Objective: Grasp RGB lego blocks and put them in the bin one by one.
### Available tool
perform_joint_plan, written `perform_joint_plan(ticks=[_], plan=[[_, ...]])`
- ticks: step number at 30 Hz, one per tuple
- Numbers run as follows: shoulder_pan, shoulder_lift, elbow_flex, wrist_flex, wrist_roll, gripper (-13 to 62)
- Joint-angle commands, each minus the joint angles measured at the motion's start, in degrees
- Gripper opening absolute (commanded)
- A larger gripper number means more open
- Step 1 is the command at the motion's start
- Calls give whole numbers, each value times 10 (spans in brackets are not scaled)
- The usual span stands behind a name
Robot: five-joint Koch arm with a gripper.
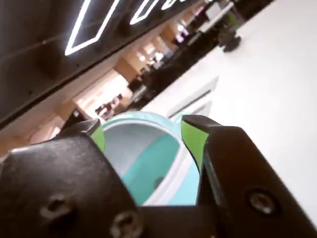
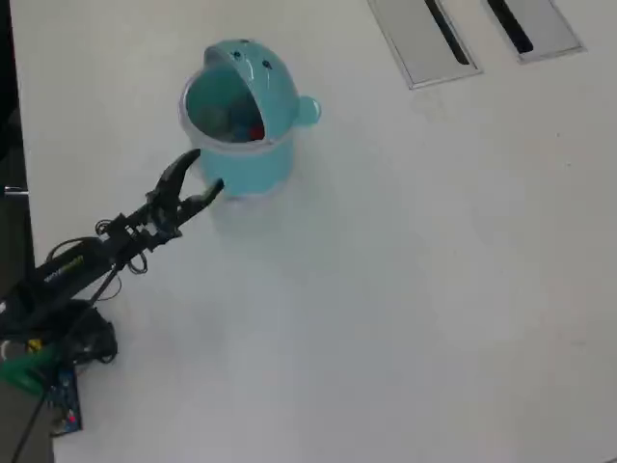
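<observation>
My end effector [image 2: 205, 171] hangs at the near rim of the bin [image 2: 253, 159] in the upper left of the overhead frame, jaws spread apart and holding nothing. In the wrist view the two green-padded fingers [image 1: 192, 138] frame the teal pot's open mouth, its pale inner wall filling the lower centre of the frame between them. The domed lid [image 2: 260, 68] with its dot eyes stands tipped back at the top of the pot, a small side knob [image 2: 308, 110] jutting toward the right of the overhead frame.

Inside the pot, the overhead view shows a speck of red [image 2: 256, 131] by the near rim, at the right of the opening (likely the red block; the other colours I cannot make out in there). No block lies anywhere on the white worktop [image 2: 405, 289] in view, so I judge the dropping work to be done or nearly so.

To handle this step well, I would keep the fingers spread and lift clear of the rim before swinging away, since the tips sit very close to the pot's wall and a sideways drag could tip or shove this light container.
</observation>
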Motion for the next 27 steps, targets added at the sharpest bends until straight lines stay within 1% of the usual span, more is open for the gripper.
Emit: perform_joint_plan(ticks=[1, 7, 13, 18, 22, 27], plan=[[15, 42, -7, -36, 45, 294], [57, 98, 71, -40, 158, 294], [79, 152, 162, -68, 202, 300], [125, 156, 213, -78, 262, 308], [153, 158, 305, -182, 266, 317], [188, 158, 402, -260, 267, 317]])
